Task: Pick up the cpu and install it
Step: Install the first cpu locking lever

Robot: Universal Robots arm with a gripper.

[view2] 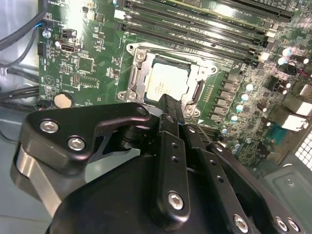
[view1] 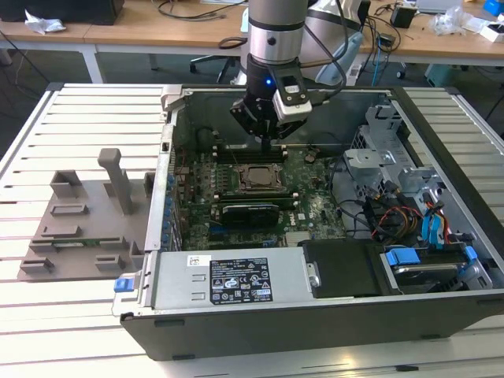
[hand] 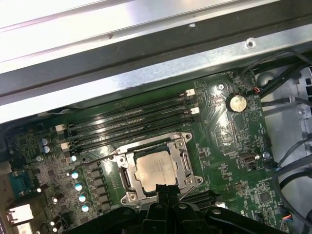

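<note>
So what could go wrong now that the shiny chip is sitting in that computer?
The black claw hangs right over one edge of the square silver-grey cpu lying in its metal socket frame. A bump could knock the chip crooked or scratch it. The long dark memory slots sit close beside the frame, so a sideways slip might hit them too.

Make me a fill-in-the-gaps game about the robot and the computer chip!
1. The cpu lies inside the metal ___ frame on the motherboard.
2. The circuit board's colour is ___.
3. The gripper hangs inside the open computer ___.
4. The grey tray sits on the exterior view's ___ side.

Missing words: socket; green; case; left
</note>
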